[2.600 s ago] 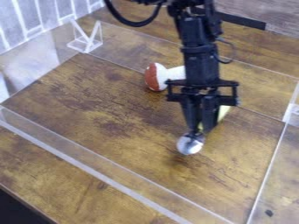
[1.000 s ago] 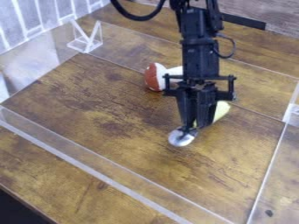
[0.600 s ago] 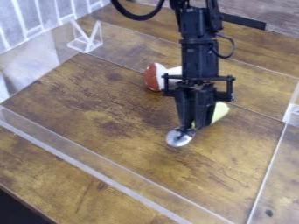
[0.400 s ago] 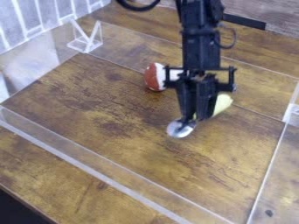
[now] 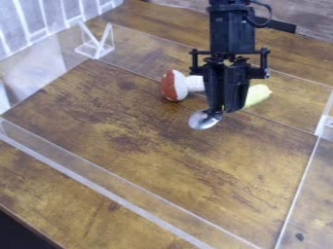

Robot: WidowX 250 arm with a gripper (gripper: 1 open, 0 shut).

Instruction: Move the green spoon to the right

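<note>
The green spoon has a yellow-green handle and a shiny silver bowl that hangs low at its left end. My gripper points steeply down and is shut on the spoon's middle, holding it tilted just above the wooden table. The handle sticks out to the right of the black fingers. A red-brown-capped mushroom with a white stem lies just left of the gripper, apart from the spoon.
A clear plastic stand sits at the back left. Low transparent walls border the wooden surface along the front and left. A white object shows at the right edge.
The gripper, still shut on the spoon, has lifted it off the wood and carried it up and slightly right in the picture, toward the back of the table.
</note>
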